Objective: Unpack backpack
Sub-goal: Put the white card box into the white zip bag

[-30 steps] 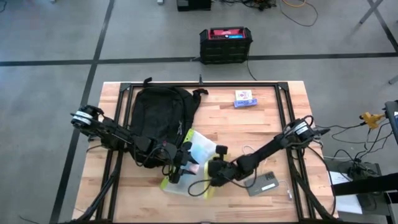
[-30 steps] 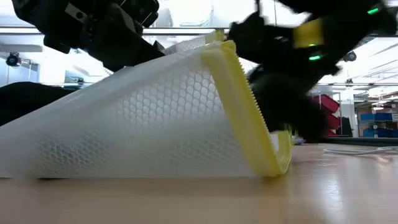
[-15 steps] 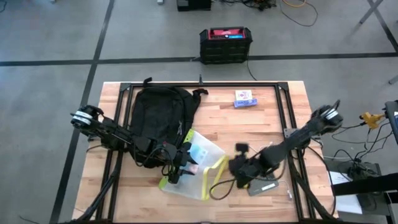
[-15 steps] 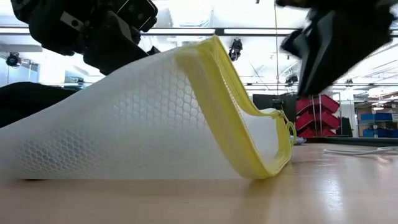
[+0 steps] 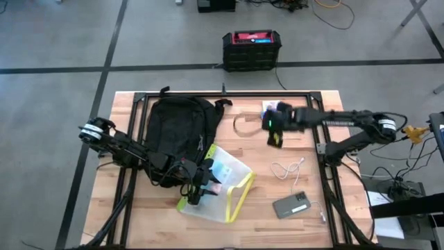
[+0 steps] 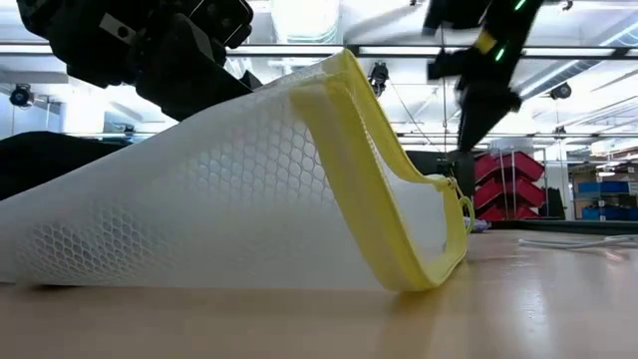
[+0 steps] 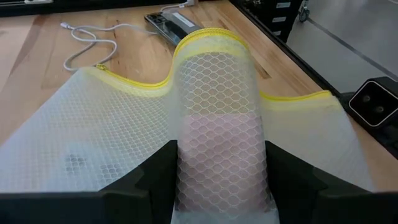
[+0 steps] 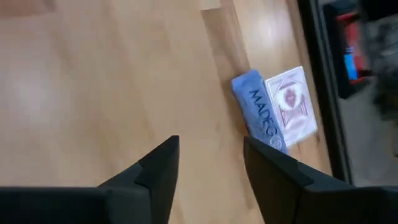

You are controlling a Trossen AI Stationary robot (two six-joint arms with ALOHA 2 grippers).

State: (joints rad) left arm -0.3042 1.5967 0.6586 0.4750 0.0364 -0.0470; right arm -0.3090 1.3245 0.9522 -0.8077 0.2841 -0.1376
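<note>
A: Right hand [image 5: 275,132] has swung from lower centre to upper right of the high view since 0.5 s ago. It hangs above the card box [image 8: 277,109], fingers [image 8: 158,168] apart, nothing between them.

B: Left hand?

A: Left hand [image 5: 199,189] unmoved, lower left of centre, clamped on a fold of the mesh pouch [image 5: 220,182] with the yellow zip; the fold shows between its fingers [image 7: 158,174].

B: Backpack?

A: Backpack [image 5: 179,128] lies flat on the desk [image 5: 291,149], upper left, its lower edge beside the pouch. White cable [image 5: 288,169] and phone [image 5: 291,205] lie lower right.
</note>
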